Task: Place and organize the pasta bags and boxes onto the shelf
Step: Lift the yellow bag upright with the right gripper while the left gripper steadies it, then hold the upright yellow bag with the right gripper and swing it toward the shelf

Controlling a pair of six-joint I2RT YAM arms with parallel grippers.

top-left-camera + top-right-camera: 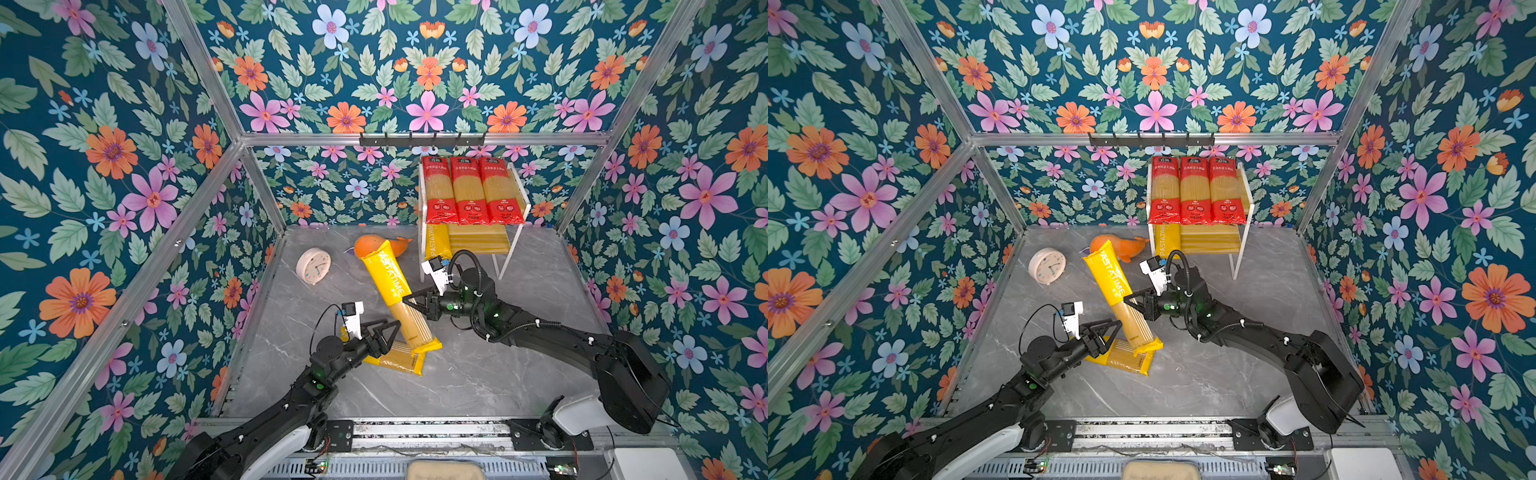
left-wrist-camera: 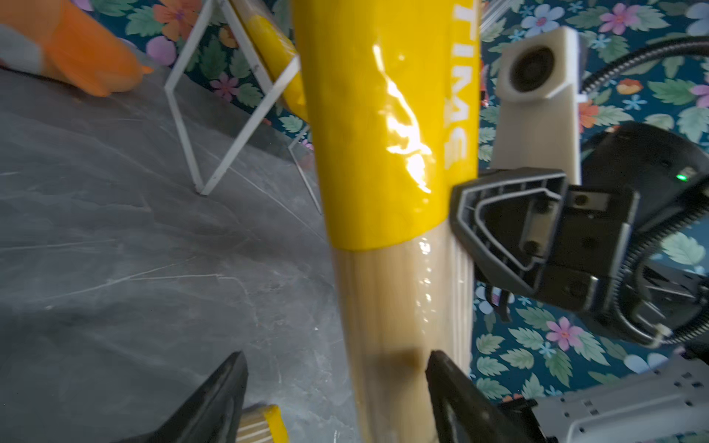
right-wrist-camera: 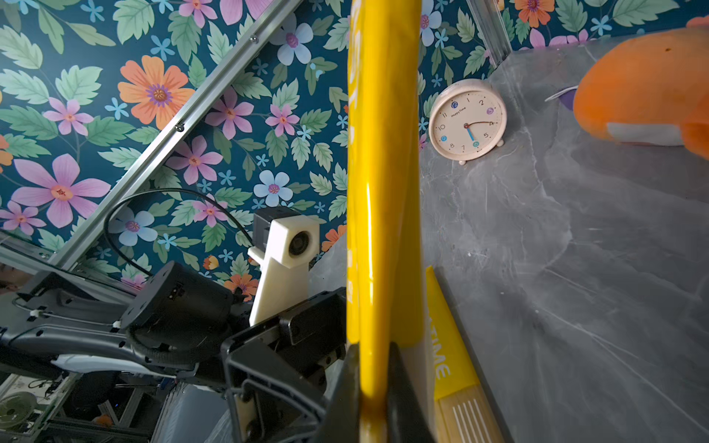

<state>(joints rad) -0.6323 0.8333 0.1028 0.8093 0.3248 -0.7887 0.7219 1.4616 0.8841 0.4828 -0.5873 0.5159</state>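
The grey desk point(image 1: 498, 374) is walled on three sides by flowered panels. Its widest bare stretch is the lower centre and lower right of both top views. The shelf point(image 1: 509, 253) stands at the upper right of centre, against the back wall, with a narrow strip of desk between its legs and the right wall. Three red-ended packs point(image 1: 469, 191) lie side by side and cover the top board from edge to edge. On the lower board one yellow pack point(image 1: 436, 243) lies along the left edge, and the slats to its right are bare. A black hook rail point(image 1: 422, 140) runs just above the shelf. A round clock point(image 1: 313, 266) stands left of centre, with an orange plush whale point(image 1: 368, 245) between it and the shelf.

The right pincer point(image 1: 409, 302) is closed on the edge of a raised yellow pack point(image 1: 384, 282), at the line where the yellow sleeve meets the clear part. That pack slants across mid-frame, its upper end in front of the whale. Its lower end is over another yellow pack point(image 1: 399, 361) lying flat on the desk; I cannot tell whether the two touch.

The left pincer point(image 1: 397, 330) stands wide open just short of the clear lower part of the raised pack. In the left wrist view one finger is well clear of it and the other is right at its edge.
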